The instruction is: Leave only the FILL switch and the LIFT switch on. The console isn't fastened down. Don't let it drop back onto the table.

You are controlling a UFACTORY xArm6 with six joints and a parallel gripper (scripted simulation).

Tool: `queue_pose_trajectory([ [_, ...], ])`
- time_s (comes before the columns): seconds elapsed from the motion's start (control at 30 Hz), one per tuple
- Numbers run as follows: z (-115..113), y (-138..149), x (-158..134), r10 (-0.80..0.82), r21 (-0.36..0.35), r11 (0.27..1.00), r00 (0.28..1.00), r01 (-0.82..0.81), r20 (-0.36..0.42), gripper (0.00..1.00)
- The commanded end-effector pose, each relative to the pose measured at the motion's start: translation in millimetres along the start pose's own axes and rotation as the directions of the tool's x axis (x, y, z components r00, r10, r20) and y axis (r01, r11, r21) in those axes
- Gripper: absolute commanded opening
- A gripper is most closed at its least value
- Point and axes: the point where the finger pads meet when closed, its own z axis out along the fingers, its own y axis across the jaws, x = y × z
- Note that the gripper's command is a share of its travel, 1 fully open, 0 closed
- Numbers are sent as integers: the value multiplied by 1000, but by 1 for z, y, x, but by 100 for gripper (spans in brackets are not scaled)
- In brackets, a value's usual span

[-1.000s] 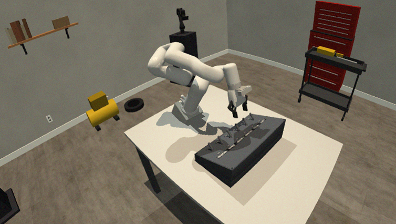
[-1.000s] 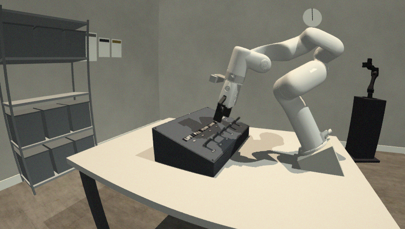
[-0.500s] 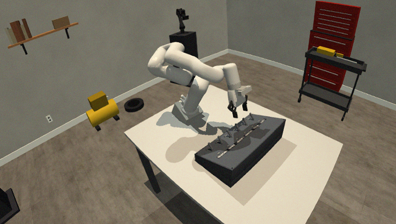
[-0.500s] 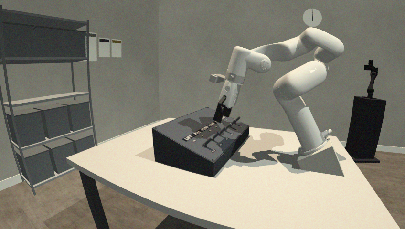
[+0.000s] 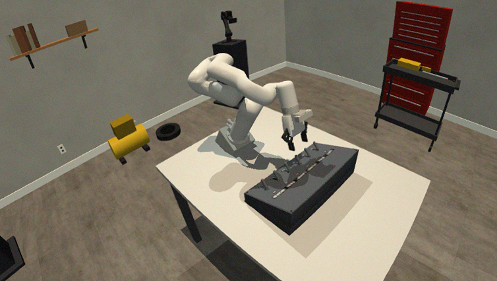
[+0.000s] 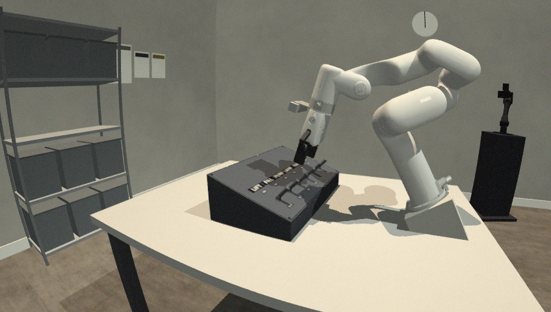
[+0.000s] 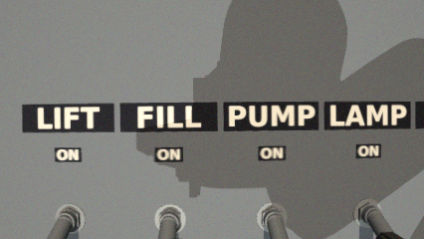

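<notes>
A dark grey console [image 5: 302, 182] lies on the white table and also shows in the exterior view [image 6: 270, 189]. The wrist view shows the labels LIFT [image 7: 68, 118], FILL [image 7: 169, 117], PUMP [image 7: 272, 116] and LAMP [image 7: 368, 116], each with an ON mark below. The four levers [image 7: 169, 223] lean toward the bottom edge, away from the ON marks. A further label at the right edge is cut off. My gripper [image 5: 296, 141] [image 6: 303, 152] is open and empty. It hovers just above the switch row, near the middle of the row.
The console stands about square with the table's edges. The arm's base [image 5: 239, 139] is at the table's back edge. A red tool cabinet [image 5: 418, 48] with a cart [image 5: 415, 100], a yellow compressor [image 5: 127, 138] and shelves [image 6: 58, 135] stand off the table.
</notes>
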Motion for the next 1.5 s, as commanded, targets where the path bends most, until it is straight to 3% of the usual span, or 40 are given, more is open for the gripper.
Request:
queue_pose_trajectory([
  [0.0,-1,11,1,-1,14,1000,1000,1,0,100],
  [0.43,0,44,1,-1,14,1000,1000,1,0,100],
  [1.47,0,46,1,-1,14,1000,1000,1,0,100],
])
